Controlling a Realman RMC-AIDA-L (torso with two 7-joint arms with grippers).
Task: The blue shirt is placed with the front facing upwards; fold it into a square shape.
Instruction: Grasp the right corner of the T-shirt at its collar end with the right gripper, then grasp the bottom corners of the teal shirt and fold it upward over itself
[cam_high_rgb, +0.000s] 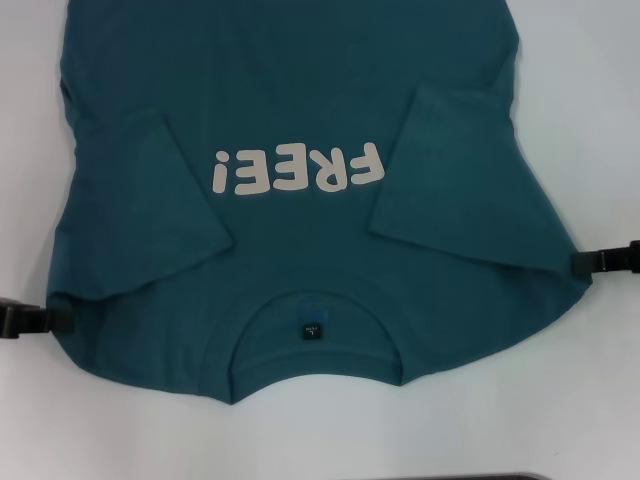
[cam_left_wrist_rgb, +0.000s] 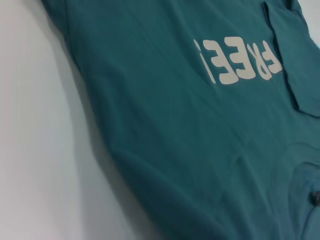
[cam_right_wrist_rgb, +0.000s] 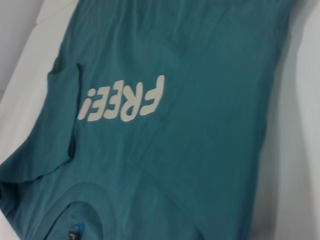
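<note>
1. Left pincer (cam_high_rgb: 55, 320) and right pincer (cam_high_rgb: 585, 263) sit at the shoulder edges of the blue shirt (cam_high_rgb: 300, 100); finger state: both closed.
2. Shirt lies front-up on the table (cam_high_rgb: 100, 430), sleeves folded in.
3. Soft, light, limp: I'd pinch at the shoulder seams.

Matt teal cotton-like cloth, softly creased: the blue shirt (cam_high_rgb: 300, 110). Smooth cream lettering (cam_high_rgb: 298, 170) printed flat on its chest. Beneath it, smooth matt white table (cam_high_rgb: 560, 400).
</note>
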